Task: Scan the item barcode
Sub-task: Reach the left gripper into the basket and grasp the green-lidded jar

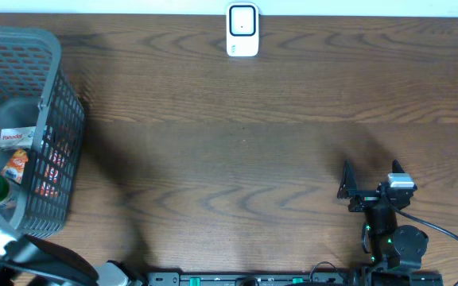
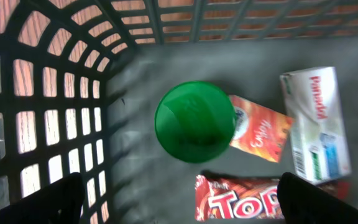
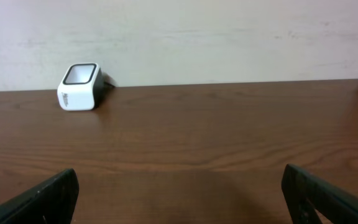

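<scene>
Four items, a Panadol box [image 2: 316,124] among them, lie unpicked in the basket [image 1: 58,103], so nothing is scanned yet. The left gripper [image 2: 194,202] hovers over them, spread and empty; the right gripper [image 1: 370,181], also spread, rests well apart from the barcode scanner [image 1: 242,30].

The black right arm [image 1: 388,226] bears green lights [image 1: 389,240], a black cable [image 1: 445,228] and a pale wrist camera [image 1: 401,184].

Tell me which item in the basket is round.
The green container, seen from above; the orange packet, white box and red wrapper beside it are all rectangular.
</scene>
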You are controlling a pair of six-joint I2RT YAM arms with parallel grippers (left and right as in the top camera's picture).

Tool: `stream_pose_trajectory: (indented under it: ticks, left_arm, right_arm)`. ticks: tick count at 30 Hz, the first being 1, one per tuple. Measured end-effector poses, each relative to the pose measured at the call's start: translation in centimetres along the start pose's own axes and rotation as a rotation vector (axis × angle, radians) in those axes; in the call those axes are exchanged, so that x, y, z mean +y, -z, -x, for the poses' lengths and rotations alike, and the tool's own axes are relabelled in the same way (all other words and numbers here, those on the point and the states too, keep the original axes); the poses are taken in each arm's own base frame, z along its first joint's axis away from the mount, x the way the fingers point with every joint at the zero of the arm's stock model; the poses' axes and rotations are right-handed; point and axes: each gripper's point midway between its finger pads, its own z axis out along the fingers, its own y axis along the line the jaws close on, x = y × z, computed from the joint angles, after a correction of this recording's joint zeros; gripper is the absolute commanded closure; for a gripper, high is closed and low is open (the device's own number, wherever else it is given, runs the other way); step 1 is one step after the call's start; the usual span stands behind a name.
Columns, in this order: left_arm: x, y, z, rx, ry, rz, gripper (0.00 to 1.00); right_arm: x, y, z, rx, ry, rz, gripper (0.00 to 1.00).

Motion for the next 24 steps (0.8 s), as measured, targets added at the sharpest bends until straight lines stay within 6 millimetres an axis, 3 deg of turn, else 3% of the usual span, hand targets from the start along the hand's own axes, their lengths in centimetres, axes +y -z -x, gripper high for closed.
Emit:
stream_pose_trajectory:
  ticks: [8, 24]
  left_arm:
    - [-0.1, -5.7, -1.3, 0.112, -0.03, 0.095, 0.03]
    - [-0.4, -9.5, -1.1, 0.118, -0.033, 0.139, 0.02]
  right_arm:
    - [0.0, 0.0, 0.0, 0.0, 0.0, 0.0, 0.01]
    - [0.0, 0.0, 0.0, 0.0, 0.0, 0.0, 0.01]
